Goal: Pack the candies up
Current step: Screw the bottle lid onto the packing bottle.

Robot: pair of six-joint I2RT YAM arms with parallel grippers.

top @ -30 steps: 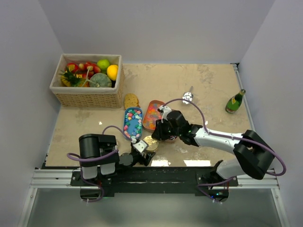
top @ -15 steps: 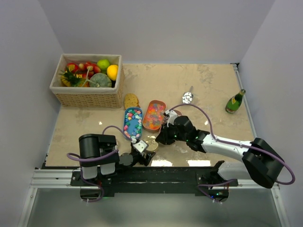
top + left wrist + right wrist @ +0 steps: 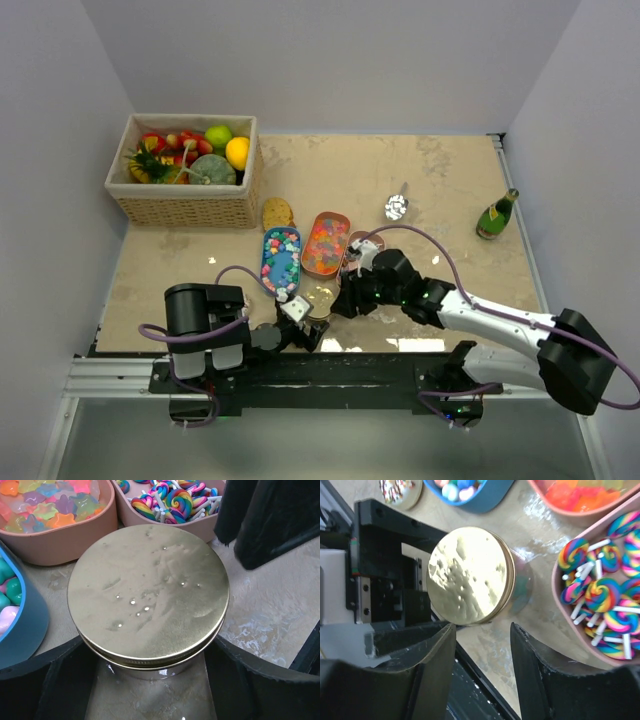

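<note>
Starting at the bottom of the overhead view, the left gripper (image 3: 300,333) lies low on the table (image 3: 450,180), just above the arm bases, aimed toward the upper right. Its fingers (image 3: 65,675) stand wide, one on either side of a glass jar (image 3: 320,297). The jar's gold lid (image 3: 147,587) overhangs them, so I cannot tell whether they press the glass or only flank it. The lid sits on the jar, flat and speckled with small shiny marks.

Just right of the jar, the right gripper (image 3: 482,630) reaches in from the lower right. Its fingers are parted with nothing between them, and the tips stop short of the lid.

The candies lie in three oblong trays just beyond the jar, toward the middle of the frame. A blue tray (image 3: 268,262) up and left of the jar holds the pastel balls (image 3: 282,252). A peach tray (image 3: 60,545) next to it holds the gummies (image 3: 45,505), star-shaped and mixed in colour. A pink tray (image 3: 560,615) to the right holds the swirled lollipops (image 3: 600,592) on white sticks; in the overhead view the right arm partly covers it.

Farther up, a slice of bread lies just past the blue tray, beside the lower right corner of a wicker basket (image 3: 185,205) of fruit in the upper left. A metal scoop (image 3: 397,206) lies right of centre, and a green bottle (image 3: 496,214) lies near the right wall.
</note>
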